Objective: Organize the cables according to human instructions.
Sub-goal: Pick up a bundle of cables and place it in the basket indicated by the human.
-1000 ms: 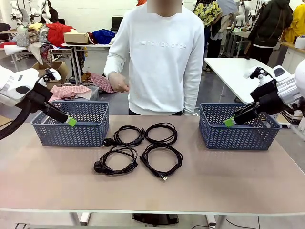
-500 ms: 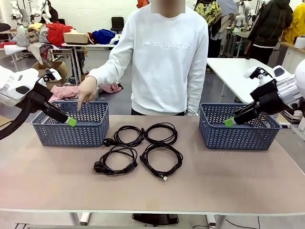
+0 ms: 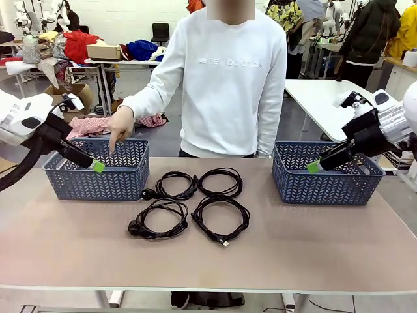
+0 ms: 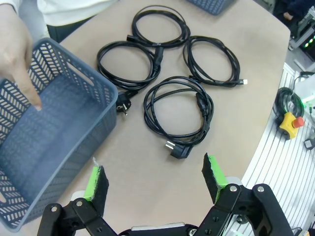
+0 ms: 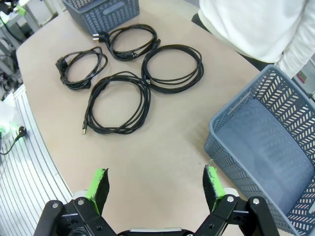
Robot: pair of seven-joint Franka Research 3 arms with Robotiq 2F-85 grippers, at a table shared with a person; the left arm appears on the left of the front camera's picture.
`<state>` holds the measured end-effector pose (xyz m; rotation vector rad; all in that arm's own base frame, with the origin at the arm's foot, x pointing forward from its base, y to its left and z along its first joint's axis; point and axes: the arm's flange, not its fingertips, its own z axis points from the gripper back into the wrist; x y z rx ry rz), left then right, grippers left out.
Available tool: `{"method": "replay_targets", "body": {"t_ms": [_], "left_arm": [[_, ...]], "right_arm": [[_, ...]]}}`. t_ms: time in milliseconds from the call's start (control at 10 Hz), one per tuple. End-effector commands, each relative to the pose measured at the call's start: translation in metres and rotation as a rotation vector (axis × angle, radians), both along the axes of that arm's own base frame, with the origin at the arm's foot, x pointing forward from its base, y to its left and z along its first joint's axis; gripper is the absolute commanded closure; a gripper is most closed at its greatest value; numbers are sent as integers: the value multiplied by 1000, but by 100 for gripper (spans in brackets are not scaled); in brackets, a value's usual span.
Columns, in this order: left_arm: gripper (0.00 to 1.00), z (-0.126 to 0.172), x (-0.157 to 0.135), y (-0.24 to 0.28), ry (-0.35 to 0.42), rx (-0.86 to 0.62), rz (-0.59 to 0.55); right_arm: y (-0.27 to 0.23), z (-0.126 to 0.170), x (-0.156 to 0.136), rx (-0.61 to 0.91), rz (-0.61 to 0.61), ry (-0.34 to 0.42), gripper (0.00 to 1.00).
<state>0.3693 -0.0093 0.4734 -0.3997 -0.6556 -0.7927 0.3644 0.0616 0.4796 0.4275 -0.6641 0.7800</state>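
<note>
Since a second ago the person's point(image 3: 225, 78) hand point(image 3: 119, 127) has been raised from the waist and stretched out over the left basket point(image 3: 111, 184). It is now held with one finger pointed down into that basket. Nothing else has been shifted, and both arms are found where they were.

Four black cables point(image 3: 158, 203) are laid on the table point(image 3: 326, 254), each wound into a round coil. They are set in a two-by-two block between the left basket and the right basket point(image 3: 326, 190), close together and apart from the latter. A chunky plug point(image 3: 135, 229) is seen on the front left coil and a small silver connector point(image 3: 225, 243) on the front right one.

The left claw point(image 3: 97, 167) is held at the near rim of the left basket, and its green pads are spread wide apart with nothing between them. In the left wrist view the pointing hand point(image 4: 17, 49) is seen over the basket's point(image 4: 59, 123) open inside.

The right claw point(image 3: 314, 167) is held at the near left corner of the right basket. It is likewise parted and unloaded, as seen in the right wrist view point(image 5: 155, 189), where bare table lies between the pads.
</note>
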Motion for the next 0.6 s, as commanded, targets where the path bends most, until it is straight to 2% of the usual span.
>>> {"method": "replay_targets", "body": {"t_ms": [0,500], "left_arm": [[0,-2,2,2,-9,-17,-18],[0,0,0,0,0,0,0]], "right_arm": [[0,-2,2,12,14,-4,0],[0,-2,2,12,14,-4,0]]}}
